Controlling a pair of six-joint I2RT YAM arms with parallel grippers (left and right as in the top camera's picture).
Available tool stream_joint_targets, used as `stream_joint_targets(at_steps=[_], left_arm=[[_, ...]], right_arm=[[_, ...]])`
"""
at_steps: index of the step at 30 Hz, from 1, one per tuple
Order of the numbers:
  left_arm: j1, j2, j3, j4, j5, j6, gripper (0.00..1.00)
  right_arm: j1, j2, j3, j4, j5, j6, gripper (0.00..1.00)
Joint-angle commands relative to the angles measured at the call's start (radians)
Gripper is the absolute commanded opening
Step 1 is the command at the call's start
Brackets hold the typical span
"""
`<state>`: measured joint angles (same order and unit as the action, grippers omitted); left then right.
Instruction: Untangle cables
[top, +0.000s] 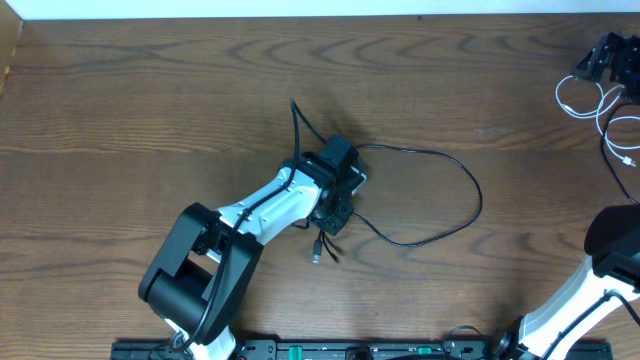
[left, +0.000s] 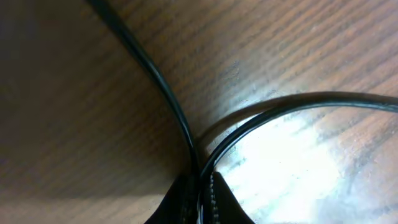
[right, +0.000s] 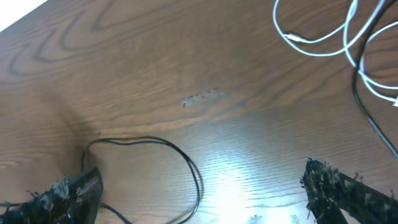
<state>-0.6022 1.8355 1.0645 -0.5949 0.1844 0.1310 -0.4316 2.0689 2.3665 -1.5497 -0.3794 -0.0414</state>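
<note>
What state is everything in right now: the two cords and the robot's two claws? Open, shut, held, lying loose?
left gripper: shut on the black cable.
right gripper: open wide, holding nothing.
black cable: lying in a loose loop on the table, pinched by the left gripper.
white cable: lying in loose loops at the table's far right, not gripped.

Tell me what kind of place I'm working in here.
Probably a robot test bench, not a home: a wood-grain tabletop, a robot arm standing by an equipment rail at its near edge, and a black cable and a white cable laid out.
</note>
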Motion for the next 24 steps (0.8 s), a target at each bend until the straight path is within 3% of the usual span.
stream_joint_targets(at_steps=[1, 7, 18, 24], left_arm=[[0.002, -0.019, 0.074, -0.074, -0.016, -0.039, 0.08], [0.002, -0.267, 0.257, -0.097, -0.017, -0.124, 0.07], [0.051, -0.615, 0.272, 0.095, -0.016, -0.251, 0.07], [0.070, -0.674, 0.272, 0.122, -0.013, -0.264, 0.07]], right_arm=[[0.018, -0.015, 0.006, -0.007, -0.083, -0.041, 0.99], [0.093, -0.015, 0.006, -0.014, -0.147, -0.047, 0.99], [0.294, -0.012, 0.006, -0.024, -0.226, -0.115, 0.99], [0.370, 0.047, 0.006, -0.025, -0.200, 0.021, 0.99]])
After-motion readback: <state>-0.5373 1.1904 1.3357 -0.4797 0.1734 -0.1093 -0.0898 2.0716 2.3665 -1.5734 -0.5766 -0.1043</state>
